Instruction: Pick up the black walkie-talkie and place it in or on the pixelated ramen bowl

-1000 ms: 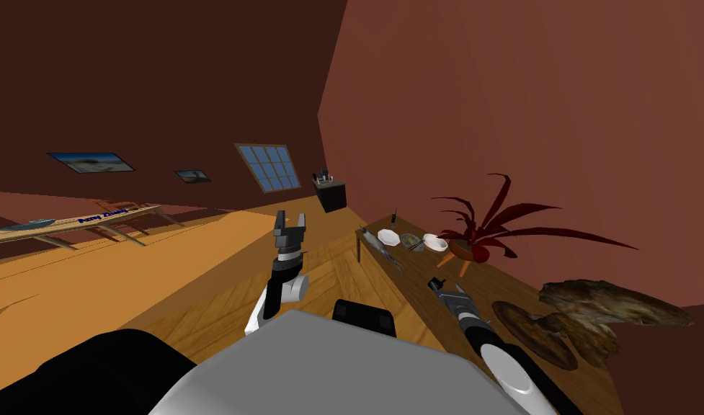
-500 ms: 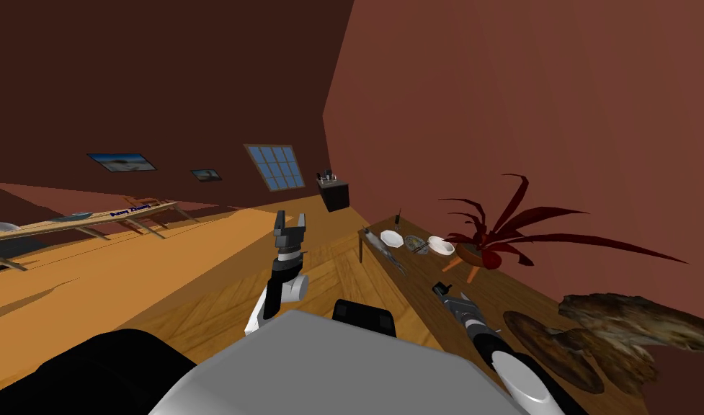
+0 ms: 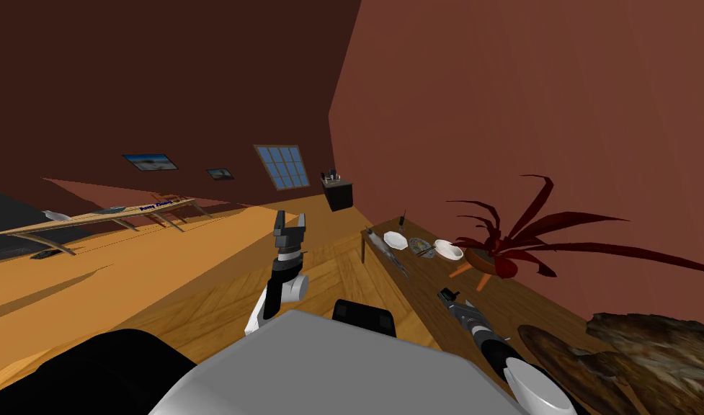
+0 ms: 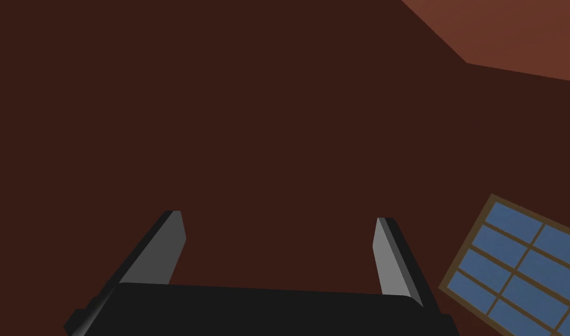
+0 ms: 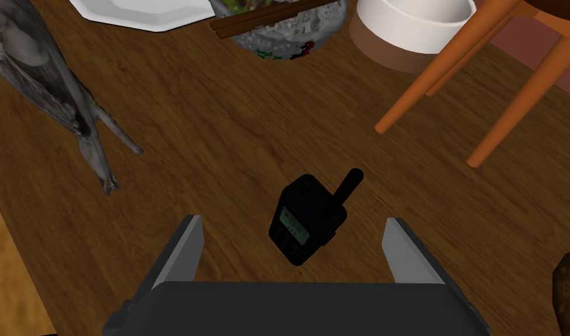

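Note:
The black walkie-talkie [image 5: 308, 219], with a stub antenna and a small screen, stands upright on the wooden table [image 5: 219, 146]. My right gripper [image 5: 292, 224] hangs open over it, one finger on each side, not touching it. Farther along the table stands the pixelated ramen bowl [image 5: 283, 29], speckled grey with brown chopsticks across its rim. In the head view the right gripper [image 3: 447, 294] is over the table [image 3: 415, 277] by the right wall, short of the ramen bowl [image 3: 418, 246]. My left gripper [image 3: 289, 223] is raised over the floor, open [image 4: 279, 217] and empty.
A white plate [image 5: 143, 9] and a white bowl [image 5: 415, 23] flank the ramen bowl. A grey bird-like figure [image 5: 50, 87] lies near the table's edge. Orange stand legs [image 5: 453, 76] carry a red plant [image 3: 501, 238]. Brown lumpy objects [image 3: 631, 353] sit at the table's near end.
The whole head view has shifted: my base or head has turned, and the table things and wall pictures have slid to the right. Both arms hold about the same pose.

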